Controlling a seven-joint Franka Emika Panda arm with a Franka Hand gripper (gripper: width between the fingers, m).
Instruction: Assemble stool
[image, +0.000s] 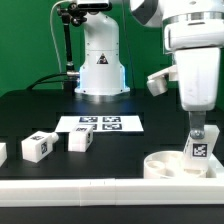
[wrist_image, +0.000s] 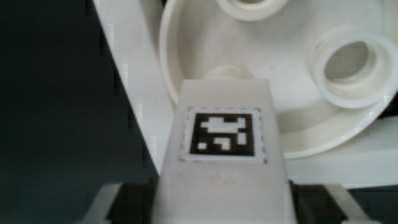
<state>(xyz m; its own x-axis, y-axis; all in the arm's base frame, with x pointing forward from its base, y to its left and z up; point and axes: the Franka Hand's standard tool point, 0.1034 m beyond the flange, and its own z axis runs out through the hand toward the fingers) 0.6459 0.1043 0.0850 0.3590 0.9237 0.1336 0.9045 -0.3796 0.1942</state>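
My tool (image: 198, 132) pinches a leg (wrist_image: 221, 140) by its flat sides, just at the seat (image: 172, 165). Stiff, light, slick plastic, I judge; gripping its upper end suits.

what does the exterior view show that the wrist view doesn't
Only exterior: loose legs and the marker board on the black table, plus the arm's base. Only wrist: round holes in the seat, close up. Both: the tagged leg clamped in the jaws, at the seat.
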